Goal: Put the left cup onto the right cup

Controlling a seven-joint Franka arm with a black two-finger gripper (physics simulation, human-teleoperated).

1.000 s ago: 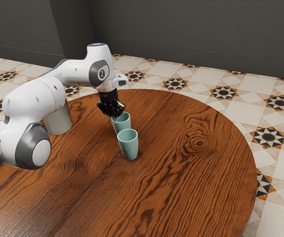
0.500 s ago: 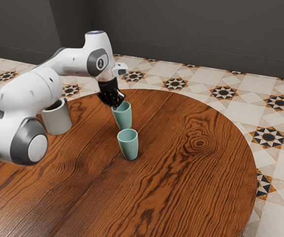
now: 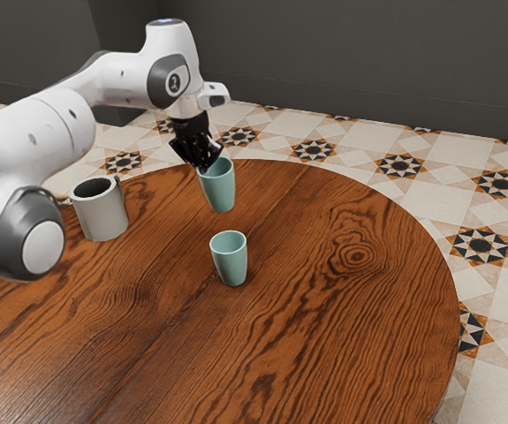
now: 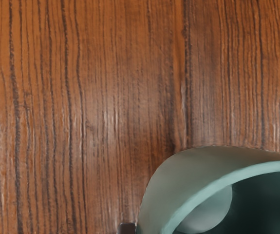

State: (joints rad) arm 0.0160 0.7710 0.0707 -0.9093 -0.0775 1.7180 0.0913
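A teal cup (image 3: 218, 185) hangs in the air above the round wooden table (image 3: 342, 336), tilted a little, with my black gripper (image 3: 201, 160) shut on its rim. A second teal cup (image 3: 229, 257) stands upright on the table just below and slightly toward the exterior view's right of the lifted one. In the wrist view the held cup (image 4: 217, 190) shows its rim and inside close under my hand, with wood grain beyond it.
A grey-white mug (image 3: 101, 208) stands on the table at the exterior view's left, near my arm. The table's curved edge runs along the exterior view's right, with patterned floor tiles (image 3: 413, 150) beyond it.
My gripper has risen with the teal cup, lifting it off the table and away from the standing cup. The standing cup has not moved.
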